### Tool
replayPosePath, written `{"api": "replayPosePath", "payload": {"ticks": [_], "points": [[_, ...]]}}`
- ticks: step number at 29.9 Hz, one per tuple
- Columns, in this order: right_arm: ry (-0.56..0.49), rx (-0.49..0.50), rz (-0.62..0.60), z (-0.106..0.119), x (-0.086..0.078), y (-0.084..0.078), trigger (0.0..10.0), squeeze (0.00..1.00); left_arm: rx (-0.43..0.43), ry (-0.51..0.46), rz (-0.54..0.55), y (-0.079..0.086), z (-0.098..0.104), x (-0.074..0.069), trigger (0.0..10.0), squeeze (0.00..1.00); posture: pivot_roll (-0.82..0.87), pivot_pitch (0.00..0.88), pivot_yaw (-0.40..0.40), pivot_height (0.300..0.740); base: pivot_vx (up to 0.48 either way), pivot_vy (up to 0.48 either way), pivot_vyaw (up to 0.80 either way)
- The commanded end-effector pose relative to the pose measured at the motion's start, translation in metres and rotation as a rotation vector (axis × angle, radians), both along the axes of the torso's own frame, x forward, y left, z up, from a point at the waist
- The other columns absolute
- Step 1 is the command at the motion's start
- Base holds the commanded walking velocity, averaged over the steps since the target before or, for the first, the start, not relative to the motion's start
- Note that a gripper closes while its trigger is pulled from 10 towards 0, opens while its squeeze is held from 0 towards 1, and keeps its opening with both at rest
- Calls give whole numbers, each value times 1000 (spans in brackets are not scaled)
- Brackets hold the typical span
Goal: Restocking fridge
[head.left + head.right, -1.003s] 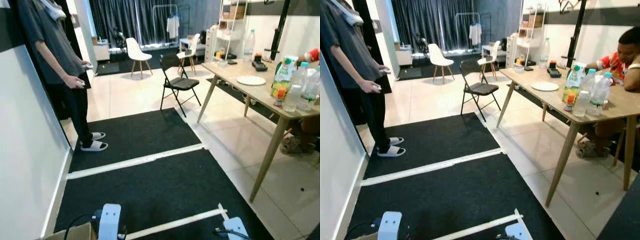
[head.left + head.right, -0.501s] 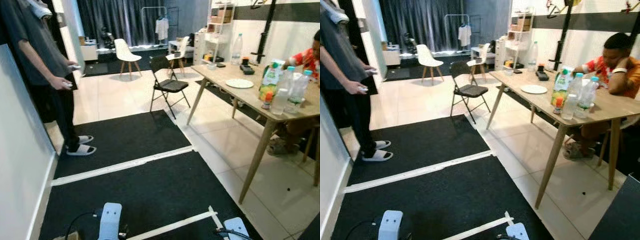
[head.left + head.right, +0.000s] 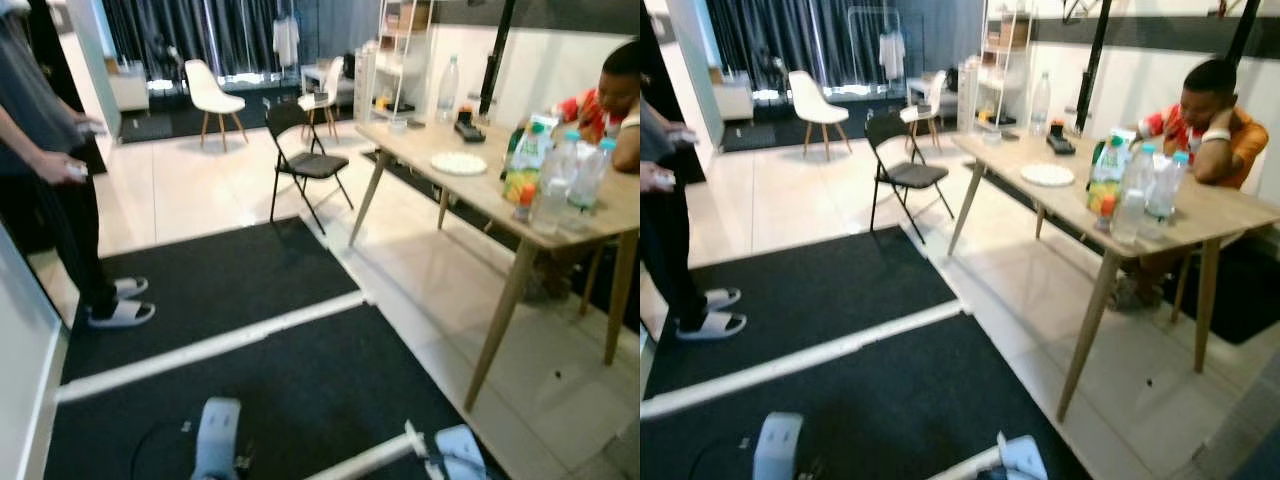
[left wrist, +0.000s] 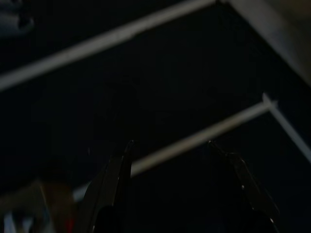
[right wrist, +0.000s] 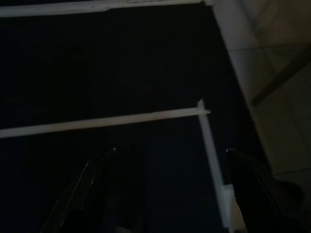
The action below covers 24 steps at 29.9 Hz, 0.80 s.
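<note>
A black carpet (image 3: 240, 380) with white stripes lies beside pale tiles (image 3: 420, 270) and a wooden table (image 3: 1200, 215).

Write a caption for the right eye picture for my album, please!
Drinks wait on the wooden table: a juice carton and water bottles, beside a seated person.

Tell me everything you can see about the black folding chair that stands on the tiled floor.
The black folding chair stands upright on the pale tiled floor, just beyond the far edge of the black carpet. It has thin dark legs that look like metal, crossed at the sides, a dark flat seat and a dark backrest. Nobody sits on it and nothing lies on the seat. It stands beside the far end of the long wooden table, apart from it.
</note>
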State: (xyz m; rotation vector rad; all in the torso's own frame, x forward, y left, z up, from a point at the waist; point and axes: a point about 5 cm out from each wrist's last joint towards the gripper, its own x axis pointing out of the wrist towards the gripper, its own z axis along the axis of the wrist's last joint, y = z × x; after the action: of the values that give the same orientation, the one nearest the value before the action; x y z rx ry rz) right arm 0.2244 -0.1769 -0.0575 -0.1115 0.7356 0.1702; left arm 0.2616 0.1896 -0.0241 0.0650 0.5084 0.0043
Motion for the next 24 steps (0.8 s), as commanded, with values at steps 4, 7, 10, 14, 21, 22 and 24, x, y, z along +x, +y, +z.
{"api": "replayPosePath", "payload": {"ticks": [4,7,10,14,21,22,24], "points": [[-2,1,-8,0,1,0,10000,0,1,18,-12,-3,-4,-4,10000,0,-37,31,29,740,390,0,0],[-5,7,-8,1,2,2,10000,0,2,20,-13,-3,-4,-4,10000,0,-37,35,31,740,385,0,0],[-6,11,-8,1,2,3,10000,0,3,23,-14,-3,-5,-5,10000,0,-37,35,31,740,382,0,0],[-5,14,-4,0,1,5,10000,0,14,22,-21,-3,-5,-5,10000,0,-37,38,31,740,381,0,0],[-3,19,1,-1,-1,7,10000,0,19,29,-21,-1,-6,-8,10000,0,-36,39,30,740,355,0,0],[-3,20,2,-1,-1,7,10000,0,18,29,-20,-1,-6,-8,10000,0,-35,40,30,740,345,0,0],[-4,20,2,-1,-1,7,10000,0,18,29,-19,-1,-6,-8,10000,0,-35,40,31,740,345,0,0]]}}
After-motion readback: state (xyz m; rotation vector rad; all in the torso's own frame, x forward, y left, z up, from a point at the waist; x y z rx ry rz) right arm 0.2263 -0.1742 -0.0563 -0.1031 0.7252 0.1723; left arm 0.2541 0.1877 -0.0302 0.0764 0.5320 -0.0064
